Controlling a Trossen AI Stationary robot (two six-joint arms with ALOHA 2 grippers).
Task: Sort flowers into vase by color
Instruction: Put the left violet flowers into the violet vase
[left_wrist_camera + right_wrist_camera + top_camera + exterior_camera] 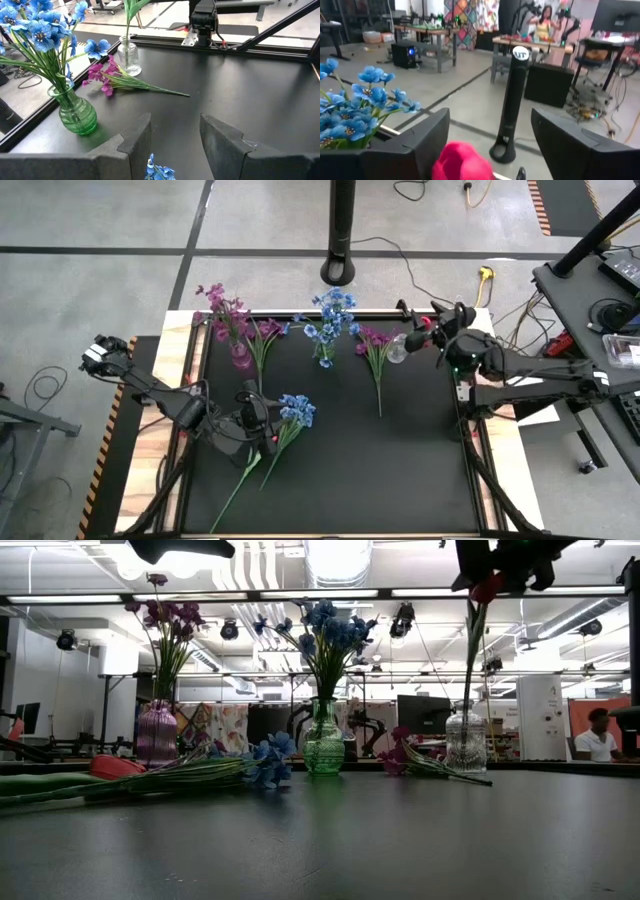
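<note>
High view: right claw (pixel 418 332), open around a red flower (pixel 426 324), hovers above the clear vase (pixel 397 350) at two o'clock; backing away comes next. Left claw (pixel 268 423), apart, waits over a blue spray (pixel 296 411).

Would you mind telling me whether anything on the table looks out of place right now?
Nothing looks broken or spilled. All three vases stand upright. A purple spray still lies flat beside the clear vase, away from the purple vase, and a blue spray lies under the open left tool. These are merely unsorted.
</note>
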